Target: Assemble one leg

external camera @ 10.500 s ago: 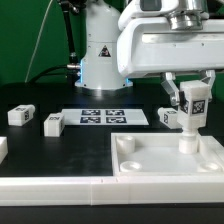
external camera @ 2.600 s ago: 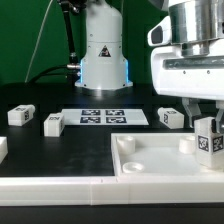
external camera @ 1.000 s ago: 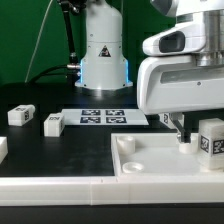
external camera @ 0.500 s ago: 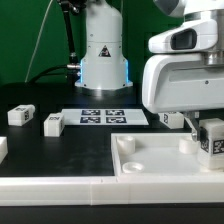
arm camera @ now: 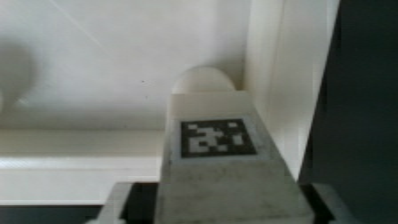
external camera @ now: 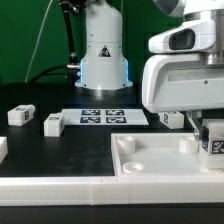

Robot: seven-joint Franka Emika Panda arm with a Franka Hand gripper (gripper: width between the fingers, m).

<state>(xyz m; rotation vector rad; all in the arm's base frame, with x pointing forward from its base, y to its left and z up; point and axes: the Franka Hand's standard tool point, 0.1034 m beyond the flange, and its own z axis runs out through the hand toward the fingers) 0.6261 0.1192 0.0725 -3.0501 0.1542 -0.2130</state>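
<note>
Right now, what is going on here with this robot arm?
The gripper holds one leg upright between its jaws, low over the white panel, near its edge on the exterior view's right. Three other legs lie loose on the table beside the marker board. Whether the held leg sits in a socket, I cannot tell.

Even bright light; both views soft, wrist view blurred.

The arm hangs wrist-down at the exterior view's right, fingers (barely seen) clamping the leg
</note>
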